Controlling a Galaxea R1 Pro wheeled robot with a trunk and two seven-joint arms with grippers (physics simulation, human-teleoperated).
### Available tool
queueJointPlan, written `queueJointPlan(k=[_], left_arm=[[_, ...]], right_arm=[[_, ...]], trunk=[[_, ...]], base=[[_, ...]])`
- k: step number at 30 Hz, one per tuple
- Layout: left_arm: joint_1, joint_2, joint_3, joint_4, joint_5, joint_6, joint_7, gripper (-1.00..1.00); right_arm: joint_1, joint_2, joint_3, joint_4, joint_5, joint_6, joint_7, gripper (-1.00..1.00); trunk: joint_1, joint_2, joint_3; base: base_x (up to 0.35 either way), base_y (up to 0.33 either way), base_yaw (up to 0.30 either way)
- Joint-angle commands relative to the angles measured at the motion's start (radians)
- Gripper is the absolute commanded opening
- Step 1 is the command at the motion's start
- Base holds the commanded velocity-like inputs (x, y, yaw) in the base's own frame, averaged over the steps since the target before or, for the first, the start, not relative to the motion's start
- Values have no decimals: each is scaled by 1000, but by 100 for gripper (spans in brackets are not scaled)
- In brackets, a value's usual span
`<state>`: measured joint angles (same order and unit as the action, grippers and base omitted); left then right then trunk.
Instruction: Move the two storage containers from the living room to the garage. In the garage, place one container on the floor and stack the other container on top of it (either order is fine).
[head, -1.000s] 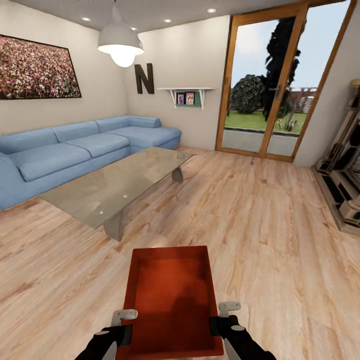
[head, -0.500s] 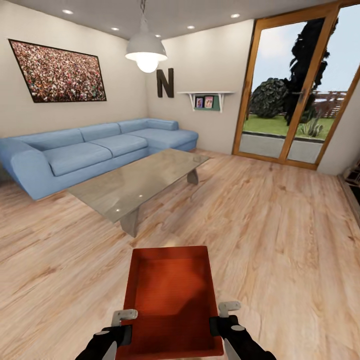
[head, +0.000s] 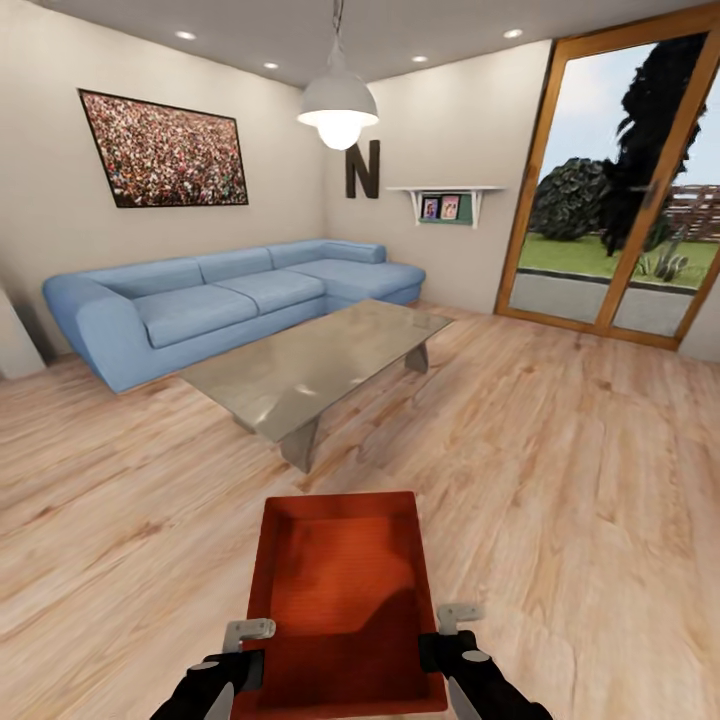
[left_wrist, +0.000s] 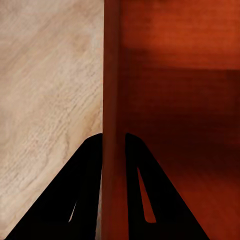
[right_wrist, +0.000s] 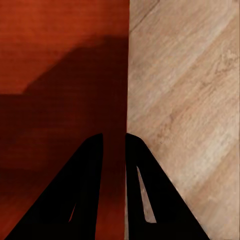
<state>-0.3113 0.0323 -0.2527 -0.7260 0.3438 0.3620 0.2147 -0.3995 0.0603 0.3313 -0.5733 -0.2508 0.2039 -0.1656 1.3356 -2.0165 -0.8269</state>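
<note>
An orange-red open-top storage container (head: 340, 590) is held above the light wood floor, low in the head view, its inside empty. My left gripper (head: 245, 650) is shut on its left wall near the close corner, and my right gripper (head: 440, 635) is shut on its right wall. In the left wrist view the left gripper (left_wrist: 114, 137) has its black fingers clamped either side of the thin wall of the container (left_wrist: 111, 75). The right wrist view gives the same picture: the right gripper (right_wrist: 114, 137) pinches the edge of the container (right_wrist: 60, 75).
This is the living room. A glass coffee table (head: 310, 365) stands just ahead, with a blue corner sofa (head: 220, 300) behind it at the left. A wood-framed glass door (head: 620, 200) is at the back right. Open plank floor (head: 560, 450) lies to the right.
The whole head view has swung left, so the sofa, table and door sit further right in the picture. The container and both grippers keep the same place and hold.
</note>
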Motion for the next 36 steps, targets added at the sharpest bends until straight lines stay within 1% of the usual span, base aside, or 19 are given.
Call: queueJointPlan(k=[1,17,25,36], left_arm=[[0,1,-11,0,18,3,13,-100],[0,1,-11,0,18,3,13,-100],[0,2,-11,0,18,3,12,-100],[0,1,-11,0,18,3,13,-100]], right_arm=[[-1,0,6,-13,-13,3,-5,-100],[-1,0,6,-13,-13,3,-5,-100],[-1,0,6,-13,-13,3,-5,-100],[-1,0,6,-13,-13,3,-5,-100]], trunk=[[0,0,-1],[0,0,-1],[0,0,-1],[0,0,-1]], base=[[0,315,236],[2,316,284],[112,316,46],[205,307,1]])
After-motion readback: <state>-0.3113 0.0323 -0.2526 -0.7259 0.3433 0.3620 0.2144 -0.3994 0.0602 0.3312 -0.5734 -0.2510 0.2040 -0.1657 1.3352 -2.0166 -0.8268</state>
